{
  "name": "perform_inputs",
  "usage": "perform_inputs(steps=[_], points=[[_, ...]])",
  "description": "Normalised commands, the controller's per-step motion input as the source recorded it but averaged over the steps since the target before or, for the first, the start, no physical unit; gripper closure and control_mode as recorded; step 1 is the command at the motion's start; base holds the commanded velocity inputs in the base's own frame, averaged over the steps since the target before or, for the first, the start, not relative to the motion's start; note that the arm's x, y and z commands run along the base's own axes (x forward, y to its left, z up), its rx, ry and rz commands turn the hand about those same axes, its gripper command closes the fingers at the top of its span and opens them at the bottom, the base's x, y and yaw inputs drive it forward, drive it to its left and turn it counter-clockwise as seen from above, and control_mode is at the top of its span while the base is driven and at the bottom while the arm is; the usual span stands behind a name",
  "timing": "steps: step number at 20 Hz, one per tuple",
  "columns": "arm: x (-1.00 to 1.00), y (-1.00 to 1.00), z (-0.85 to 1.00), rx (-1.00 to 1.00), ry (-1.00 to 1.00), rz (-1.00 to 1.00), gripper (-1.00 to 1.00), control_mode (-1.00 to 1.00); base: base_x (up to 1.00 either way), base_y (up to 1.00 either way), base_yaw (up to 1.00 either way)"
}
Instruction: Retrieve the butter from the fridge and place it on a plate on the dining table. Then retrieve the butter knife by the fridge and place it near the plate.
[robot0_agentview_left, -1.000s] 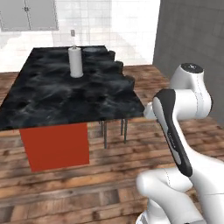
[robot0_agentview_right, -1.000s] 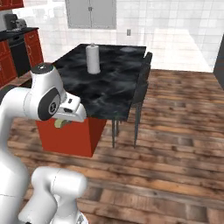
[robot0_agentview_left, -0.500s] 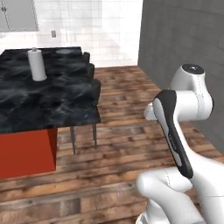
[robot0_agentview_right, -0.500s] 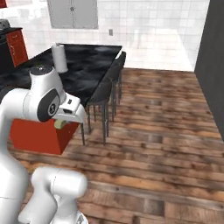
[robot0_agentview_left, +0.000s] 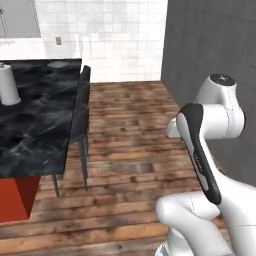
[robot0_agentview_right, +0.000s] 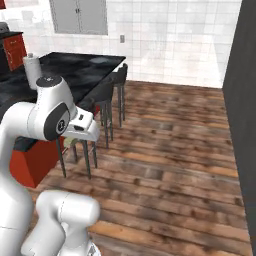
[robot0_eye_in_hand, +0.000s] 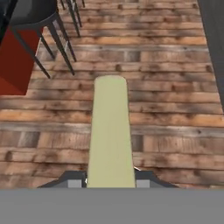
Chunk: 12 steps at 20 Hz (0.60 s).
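Observation:
The butter (robot0_eye_in_hand: 110, 135), a pale-yellow stick, juts forward from my gripper (robot0_eye_in_hand: 110, 180), which is shut on it above the wooden floor. In the right base view my gripper (robot0_agentview_right: 75, 141) hangs under the white hand, with a sliver of butter showing beneath it. The dining table (robot0_agentview_left: 35, 125) with its black marble top lies to the left, apart from the gripper. A faint grey-blue plate (robot0_agentview_left: 59, 64) rests near the table's far edge, also seen as the plate (robot0_agentview_right: 100, 60). The wall (robot0_agentview_left: 210, 45) is the tall grey face on the right. The butter knife is out of view.
Dark stools (robot0_agentview_left: 82, 115) line the table's right side, and the stools (robot0_agentview_right: 107, 95) stand just ahead of the hand. A white paper-towel roll (robot0_agentview_left: 7, 85) stands on the marble. Open wooden floor (robot0_agentview_right: 170, 150) stretches between table and wall.
Both base views have swung to the right as the base moved: the table has slid left and the grey wall has come further in on the right. The butter stays gripped.

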Motion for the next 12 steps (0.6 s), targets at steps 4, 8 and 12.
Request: perform_inputs(steps=[4,8,12], points=[[0.00,0.00,0.00,0.00,0.00,0.00,1.00,1.00,1.00,-1.00,0.30],[0.00,0.00,0.00,0.00,0.00,0.00,1.00,1.00,1.00,-1.00,0.27],[0.00,0.00,0.00,0.00,0.00,0.00,1.00,1.00,1.00,-0.91,0.26]])
